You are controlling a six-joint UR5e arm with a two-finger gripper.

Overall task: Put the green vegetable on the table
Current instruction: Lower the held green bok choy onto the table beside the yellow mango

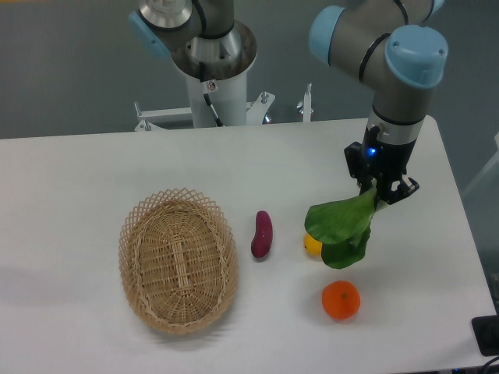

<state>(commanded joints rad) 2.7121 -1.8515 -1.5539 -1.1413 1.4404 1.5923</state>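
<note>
Bright, even light; soft shadows, sharp focus.

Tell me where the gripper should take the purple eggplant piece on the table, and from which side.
Grip the purple eggplant piece across its narrow middle, coming straight down from above. It lies flat and elongated, running roughly front to back, with bare table on both long sides, so the fingers would likely fit left and right of it.

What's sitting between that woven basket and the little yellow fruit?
In the camera view, only the small purple eggplant-like piece lies between the oval wicker basket and the yellow fruit; otherwise white tabletop.
</note>
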